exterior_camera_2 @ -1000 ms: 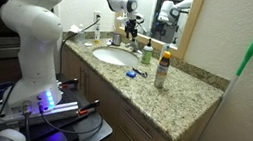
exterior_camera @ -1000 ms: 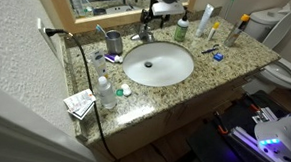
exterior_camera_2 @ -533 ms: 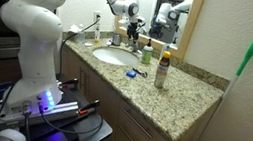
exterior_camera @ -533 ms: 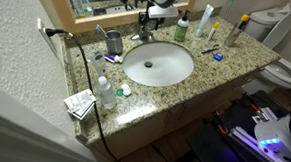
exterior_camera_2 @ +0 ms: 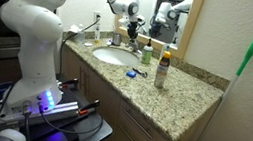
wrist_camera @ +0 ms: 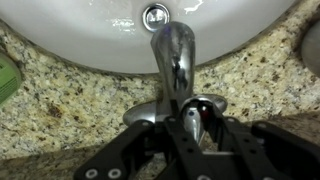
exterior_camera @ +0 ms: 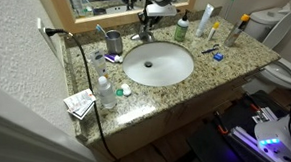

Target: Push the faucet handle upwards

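Note:
The faucet handle (wrist_camera: 190, 124) is a short chrome lever behind the chrome spout (wrist_camera: 172, 55), which reaches over the white basin (wrist_camera: 215, 25). In the wrist view my gripper (wrist_camera: 192, 106) has its black fingers drawn in on both sides of the lever, closing on it. In both exterior views the gripper (exterior_camera: 147, 23) (exterior_camera_2: 132, 23) (exterior_camera_2: 132, 35) comes down onto the small faucet (exterior_camera: 143, 36) at the back of the oval basin (exterior_camera: 136, 71) (exterior_camera_2: 103, 55), below the mirror. There the handle itself is too small to make out.
On the granite counter (exterior_camera: 206, 79) stand a grey metal cup (exterior_camera: 114, 41), a green bottle (exterior_camera: 181, 30) (exterior_camera_2: 147, 53), an amber bottle (exterior_camera_2: 162, 71) and a clear bottle (exterior_camera: 105, 92). A black cord (exterior_camera: 86, 78) runs down the counter's side. A toilet (exterior_camera: 286, 70) stands beside it.
The gripper is closing from wide open onto the faucet handle. The arm has barely shifted, and nothing else has moved.

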Robot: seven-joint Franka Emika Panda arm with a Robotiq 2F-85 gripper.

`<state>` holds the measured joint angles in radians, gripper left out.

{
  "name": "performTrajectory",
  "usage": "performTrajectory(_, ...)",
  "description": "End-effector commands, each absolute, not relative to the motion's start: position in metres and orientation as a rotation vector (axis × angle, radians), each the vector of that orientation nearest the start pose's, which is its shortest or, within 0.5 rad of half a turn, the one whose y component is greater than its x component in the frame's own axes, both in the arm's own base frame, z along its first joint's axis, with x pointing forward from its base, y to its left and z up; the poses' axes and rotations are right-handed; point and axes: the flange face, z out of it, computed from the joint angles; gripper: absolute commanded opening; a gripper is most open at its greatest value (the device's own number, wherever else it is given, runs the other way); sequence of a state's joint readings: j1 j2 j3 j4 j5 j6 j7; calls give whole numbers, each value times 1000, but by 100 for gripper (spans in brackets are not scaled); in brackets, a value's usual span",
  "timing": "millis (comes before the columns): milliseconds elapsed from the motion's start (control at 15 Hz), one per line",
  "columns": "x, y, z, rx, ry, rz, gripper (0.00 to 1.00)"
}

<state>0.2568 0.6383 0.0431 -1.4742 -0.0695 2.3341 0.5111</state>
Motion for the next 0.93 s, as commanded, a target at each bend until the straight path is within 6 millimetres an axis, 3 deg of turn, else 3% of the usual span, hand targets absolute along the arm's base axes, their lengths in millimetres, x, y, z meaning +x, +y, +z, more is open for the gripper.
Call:
performTrajectory(0,695,205,339,-3034,279,-247,6)
performTrajectory(867,683,171,382,-2760,384,-249,7)
